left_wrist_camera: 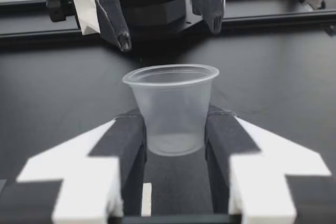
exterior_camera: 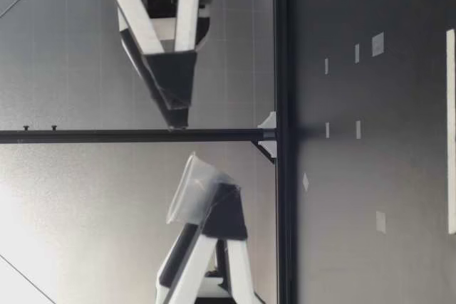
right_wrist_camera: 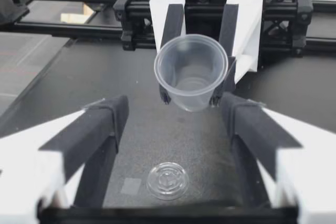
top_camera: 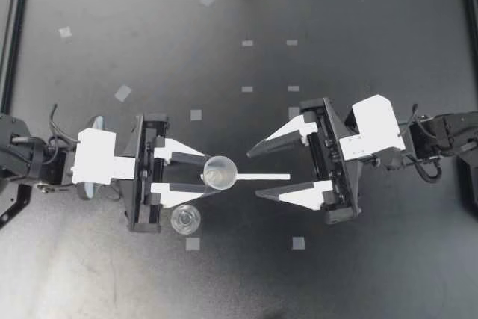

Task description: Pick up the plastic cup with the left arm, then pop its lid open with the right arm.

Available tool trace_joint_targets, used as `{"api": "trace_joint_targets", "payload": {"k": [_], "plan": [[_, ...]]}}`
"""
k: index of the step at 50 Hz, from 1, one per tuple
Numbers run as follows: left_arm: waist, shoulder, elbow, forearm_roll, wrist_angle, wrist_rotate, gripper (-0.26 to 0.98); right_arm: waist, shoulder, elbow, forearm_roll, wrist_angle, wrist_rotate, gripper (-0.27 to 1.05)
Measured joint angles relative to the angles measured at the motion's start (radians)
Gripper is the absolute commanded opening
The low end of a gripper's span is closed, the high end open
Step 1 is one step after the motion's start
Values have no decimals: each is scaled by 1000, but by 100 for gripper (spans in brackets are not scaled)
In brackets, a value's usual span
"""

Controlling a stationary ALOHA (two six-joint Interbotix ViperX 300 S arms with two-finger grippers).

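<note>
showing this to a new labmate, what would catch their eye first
A small clear plastic cup stands out, clamped in my left claw above the middle of the black table. My right claw faces it, wide open, and a clear round lid lies on the table beside the left claw.

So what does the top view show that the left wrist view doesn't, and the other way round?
Only the top view: the clear lid lying on the table beside my left gripper. Only the left wrist view: the fingers pinching the clear plastic cup low down, seen from the side. Both: that cup held, my right gripper open opposite.
</note>
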Motion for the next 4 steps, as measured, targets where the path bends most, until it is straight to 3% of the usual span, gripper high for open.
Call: {"api": "trace_joint_targets", "payload": {"k": [4], "plan": [[0, 0, 0, 0, 0, 0, 17, 0, 0, 0, 2, 0, 0, 71]]}}
